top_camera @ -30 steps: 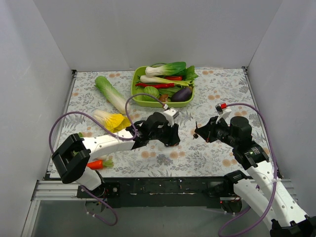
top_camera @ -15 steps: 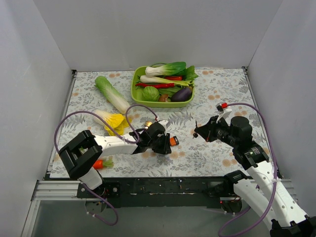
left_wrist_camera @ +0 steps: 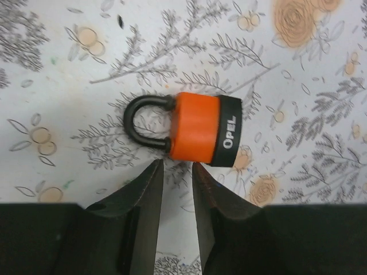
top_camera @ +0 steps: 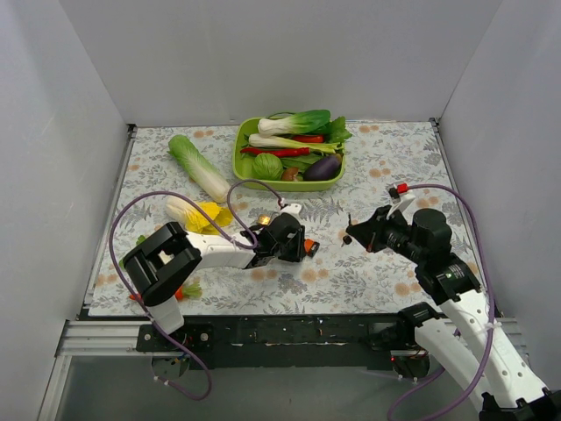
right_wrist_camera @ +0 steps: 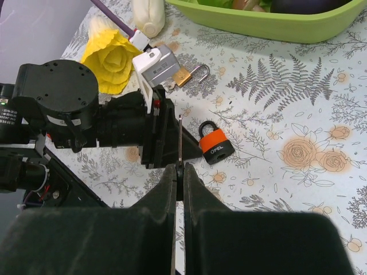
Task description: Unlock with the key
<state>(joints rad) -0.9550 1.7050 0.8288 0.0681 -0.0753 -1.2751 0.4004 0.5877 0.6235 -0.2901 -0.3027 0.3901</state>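
An orange-and-black padlock (left_wrist_camera: 198,134) lies flat on the floral cloth with its black shackle shut, and it also shows as the padlock (top_camera: 309,248) in the top view. My left gripper (left_wrist_camera: 178,165) sits low with its tips just short of the lock's body. Its jaws stand a narrow gap apart with only cloth between them. My right gripper (right_wrist_camera: 180,167) hovers to the right of the lock, shut on the key (right_wrist_camera: 180,140). The key's black head is pinched between the fingers and its thin silver blade points out ahead, toward the left gripper. The padlock (right_wrist_camera: 213,144) lies just right of the blade.
A brass padlock (right_wrist_camera: 186,74) with an open shackle lies behind the left wrist. A green tray (top_camera: 241,158) of vegetables stands at the back centre. A napa cabbage (top_camera: 197,167) and a yellow-leafed vegetable (top_camera: 203,215) lie left, and a carrot (top_camera: 180,292) by the left arm's base.
The left arm has folded back and lowered, and its jaws have narrowed. The orange padlock, hidden under it before, now shows at its tips. The right arm has hardly moved.
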